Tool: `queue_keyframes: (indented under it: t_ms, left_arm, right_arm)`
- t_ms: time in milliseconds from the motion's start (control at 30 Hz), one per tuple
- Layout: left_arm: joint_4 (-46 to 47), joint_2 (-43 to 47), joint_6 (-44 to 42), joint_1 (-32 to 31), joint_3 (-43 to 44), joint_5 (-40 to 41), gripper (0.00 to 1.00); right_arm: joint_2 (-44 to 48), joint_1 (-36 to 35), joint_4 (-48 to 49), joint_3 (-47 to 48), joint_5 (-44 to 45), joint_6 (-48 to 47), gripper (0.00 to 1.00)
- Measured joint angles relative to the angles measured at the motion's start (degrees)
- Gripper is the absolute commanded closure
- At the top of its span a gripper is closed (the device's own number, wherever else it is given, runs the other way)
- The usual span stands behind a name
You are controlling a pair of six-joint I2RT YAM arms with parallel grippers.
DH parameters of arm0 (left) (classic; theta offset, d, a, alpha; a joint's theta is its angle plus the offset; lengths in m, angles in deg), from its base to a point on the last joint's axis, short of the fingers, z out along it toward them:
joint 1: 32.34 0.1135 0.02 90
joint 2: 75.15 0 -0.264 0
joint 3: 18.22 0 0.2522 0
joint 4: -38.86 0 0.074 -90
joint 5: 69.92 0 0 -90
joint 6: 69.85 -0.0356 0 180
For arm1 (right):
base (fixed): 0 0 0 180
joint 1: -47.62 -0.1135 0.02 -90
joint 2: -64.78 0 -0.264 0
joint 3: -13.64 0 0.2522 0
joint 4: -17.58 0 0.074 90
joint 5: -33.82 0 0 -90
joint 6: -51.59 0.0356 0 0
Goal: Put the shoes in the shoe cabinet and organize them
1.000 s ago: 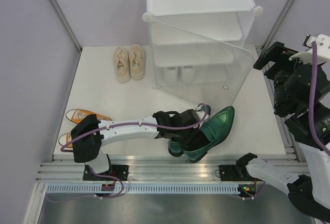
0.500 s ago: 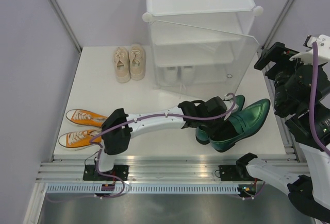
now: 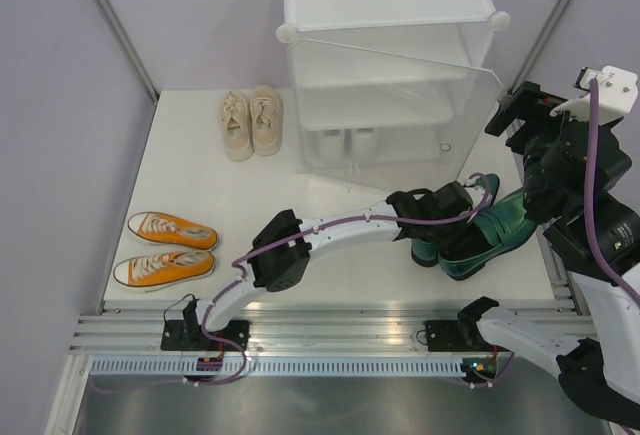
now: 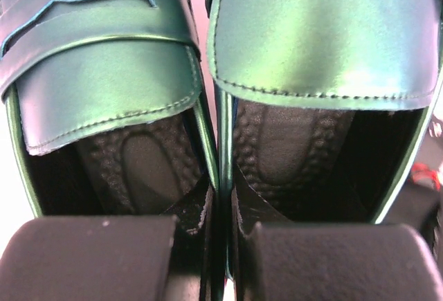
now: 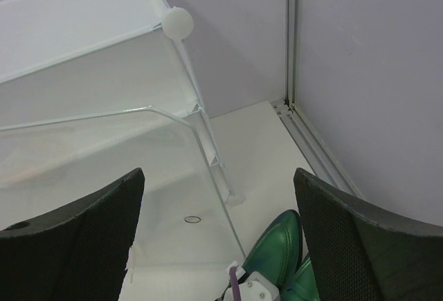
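Dark green loafers (image 3: 492,231) held as a pair by left gripper (image 3: 443,217).
Fingers (image 4: 86,259) clamp the two adjoining inner walls, toes pointing away from them; the pair is just before the front right corner of the shoe cabinet (image 3: 385,85). Right gripper (image 5: 218,235) above, jaws wide apart, empty.

Camera layout.
Overhead covers my white table (image 3: 200,175); left wrist views glossy dark green loafers (image 4: 297,45) close-up; my raised right wrist shares them from above.
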Motion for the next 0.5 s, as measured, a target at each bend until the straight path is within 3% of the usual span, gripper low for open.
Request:
queue_keyframes:
  t_ms: [300,433,500]
  left_arm:
    - [2.7,-5.7,4.2,2.4,5.4,-0.8,0.96]
    - [6.6,-6.6,7.3,3.1,6.1,-1.9,0.5]
    - [10.8,-6.7,9.1,3.4,6.9,-3.6,0.33]
  right_arm:
    - [-0.1,0.0,0.9,-1.7,1.2,0.2,0.08]
    - [-0.1,0.0,1.1,-1.7,1.9,0.9,0.08]
    - [-0.1,0.0,1.2,-1.7,2.2,1.1,0.08]
